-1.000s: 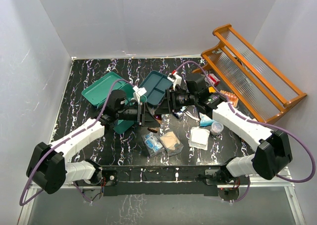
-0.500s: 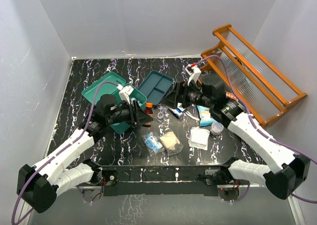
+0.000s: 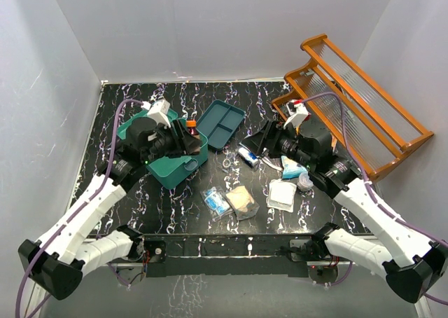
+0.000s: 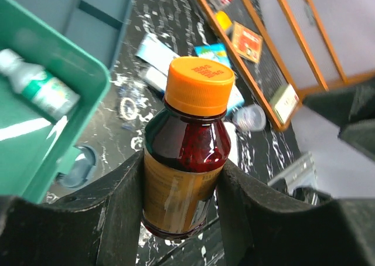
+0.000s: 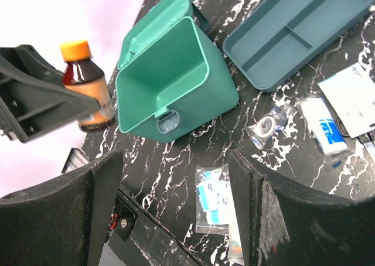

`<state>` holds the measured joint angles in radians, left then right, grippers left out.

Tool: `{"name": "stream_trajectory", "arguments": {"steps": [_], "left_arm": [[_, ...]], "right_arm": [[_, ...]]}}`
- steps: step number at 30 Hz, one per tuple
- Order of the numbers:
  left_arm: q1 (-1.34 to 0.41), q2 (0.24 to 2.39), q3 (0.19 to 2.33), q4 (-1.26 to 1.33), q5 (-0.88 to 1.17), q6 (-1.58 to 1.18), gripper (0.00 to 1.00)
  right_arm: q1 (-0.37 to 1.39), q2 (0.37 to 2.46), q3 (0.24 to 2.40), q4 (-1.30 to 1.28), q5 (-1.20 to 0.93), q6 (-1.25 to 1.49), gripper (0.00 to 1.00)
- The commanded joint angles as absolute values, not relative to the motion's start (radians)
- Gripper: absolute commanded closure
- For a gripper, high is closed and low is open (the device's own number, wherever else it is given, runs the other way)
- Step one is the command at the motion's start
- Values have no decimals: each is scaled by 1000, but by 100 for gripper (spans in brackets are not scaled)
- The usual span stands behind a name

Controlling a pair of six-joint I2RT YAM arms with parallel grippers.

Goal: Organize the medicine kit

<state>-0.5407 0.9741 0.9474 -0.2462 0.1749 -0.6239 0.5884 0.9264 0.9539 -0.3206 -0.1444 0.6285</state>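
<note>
Your black marbled table (image 3: pixel 175 209) carries everything, with the orange wooden rack (image 3: pixel 357 115) lying at its far right corner.

Next in size is the medicine kit (image 3: pixel 171 167). It stands upright on the left half of the table, mouth up. Its lid (image 3: pixel 136 130) is thrown back flat toward the far left. The long axis runs on a diagonal from near-left to far-right, and the latch wall (image 5: pixel 167 122) faces the near-right, toward the middle of the table. A small white and green bottle (image 4: pixel 38 84) lies inside it.

Just beside the kit's far-right end sits the flat dark-teal divided tray (image 3: pixel 220 124), apart from it and angled much the same way.

Your left gripper (image 3: pixel 183 141) is clamped on a brown bottle (image 4: pixel 187 143) with an orange cap (image 3: pixel 190 125). The fingers (image 4: pixel 126 201) press on both sides of the bottle's body, and the cap points up. From above, the bottle sits over the far-right end of the kit; you cannot tell how high.

Your right gripper (image 5: pixel 176 160) is spread wide with nothing between the fingers. It hangs over the middle of the table, to the right of the tray.

Loose small things lie near the front: a white gauze packet (image 3: pixel 282 194), a tan pad (image 3: pixel 242 201), a clear bag with blue contents (image 3: pixel 217 201), a blue and white box (image 3: pixel 247 155) and a small clear cup (image 3: pixel 306 181).
</note>
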Motion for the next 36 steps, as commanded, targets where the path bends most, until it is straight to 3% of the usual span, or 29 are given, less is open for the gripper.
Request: {"name": "stream_trajectory", "arguments": {"steps": [1,10,19,25,36], "left_arm": [[-470,1040,1021,-390,44,-723,73],[-282,1069,898,-321,36,-912,73],[-281,1184,859,-227,-39,-1044,74],[-290,1248,892,-313,-128,-1089,74],[-329,1356,925,-321,-130,-1095,71]], "right_arm": [[589,928,912,-270,-72,684,29],[587,1052,899,-261,-40,782,32],[588,1159,884,-280,121,873,35],[589,1227,871,-314,250,916,38],[589,1406,990,-430,219,858,39]]}}
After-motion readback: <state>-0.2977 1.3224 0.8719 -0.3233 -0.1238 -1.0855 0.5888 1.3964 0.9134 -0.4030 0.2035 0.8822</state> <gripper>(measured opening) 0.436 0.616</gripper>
